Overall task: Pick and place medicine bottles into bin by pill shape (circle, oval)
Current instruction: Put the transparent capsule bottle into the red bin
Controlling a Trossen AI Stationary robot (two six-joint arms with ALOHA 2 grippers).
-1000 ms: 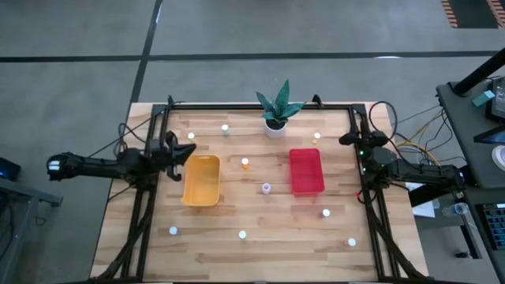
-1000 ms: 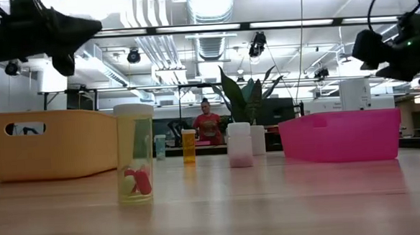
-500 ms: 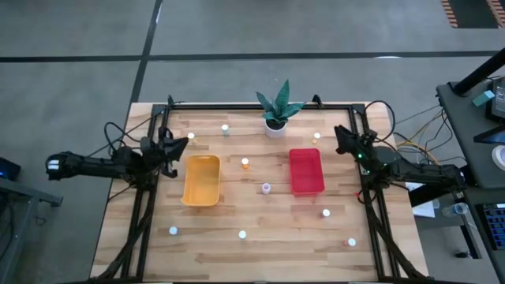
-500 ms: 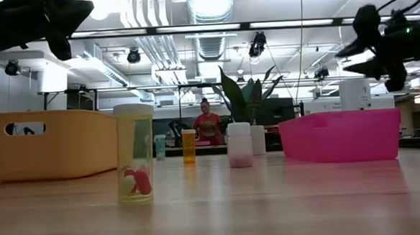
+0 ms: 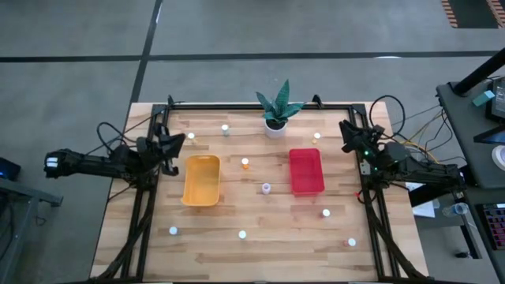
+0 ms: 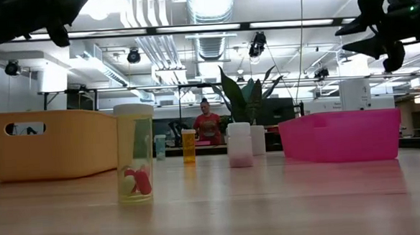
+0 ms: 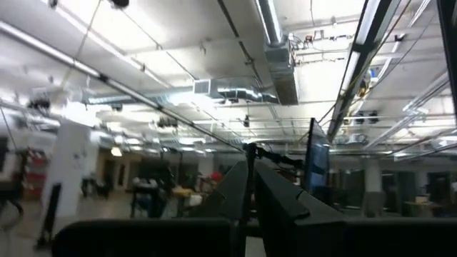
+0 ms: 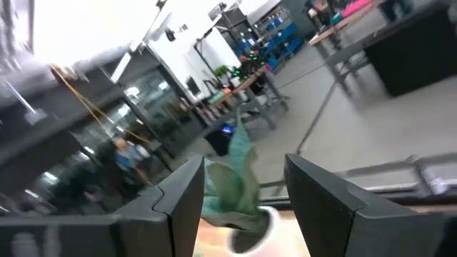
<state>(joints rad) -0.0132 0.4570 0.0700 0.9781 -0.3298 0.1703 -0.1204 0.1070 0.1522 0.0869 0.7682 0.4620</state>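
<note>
Left gripper sits fully closed and empty above the table's left edge, just beside the yellow bin. Right gripper is parted with nothing between its fingers, raised near the right rear corner beyond the pink bin. The medicine bottles stand scattered over the wooden table, two between the bins, none in either.

Counter: pale wood planks, smooth w/ soft sheen, visible grain; reflects bins in low view. Yellow bin & pink bin: smooth plastic, semi-gloss. Nearest medicine bottle: clear yellow-tinted plastic, glossy, white matt cap. Plant pot: white, smooth. Frame rails round counter: black metal, matt. Right gripper fingers: dark matt plastic. Floor: grey concrete, smooth, dull.
</note>
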